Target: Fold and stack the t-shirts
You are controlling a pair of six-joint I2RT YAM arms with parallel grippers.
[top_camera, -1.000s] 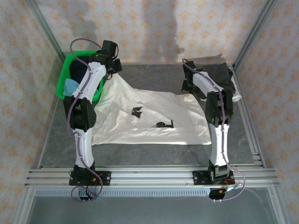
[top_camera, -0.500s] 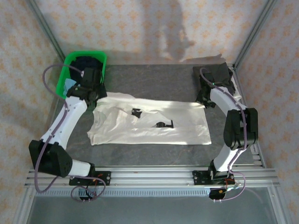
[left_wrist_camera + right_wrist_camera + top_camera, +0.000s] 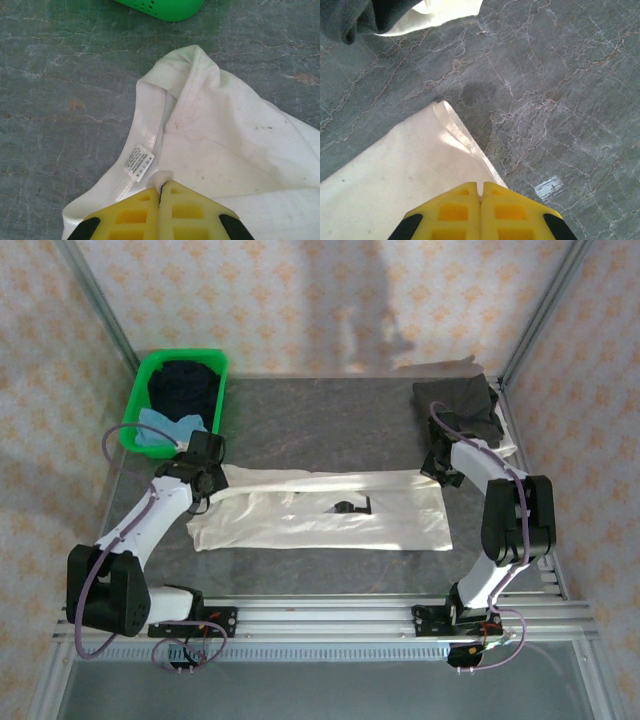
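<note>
Left gripper (image 3: pixel 161 189): yellow jaws closed on a pinch of cloth beside the neckband (image 3: pixel 150 125). Right gripper (image 3: pixel 481 186): closed on the opposite end's corner. The large off-white soft cloth t-shirt (image 3: pixel 330 525) lies part-folded lengthwise on the grey table (image 3: pixel 330 430). It is light and limp, so it is probably best held taut by its corners.

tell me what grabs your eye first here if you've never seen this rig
The big off-white t-shirt lies stretched long across the middle of the table, with the left gripper and right gripper each shut on one end of its far edge. Next comes the bright green basket in the far left corner, holding navy cloth and light blue cloth. A dark grey shirt lies in the far right corner.
</note>
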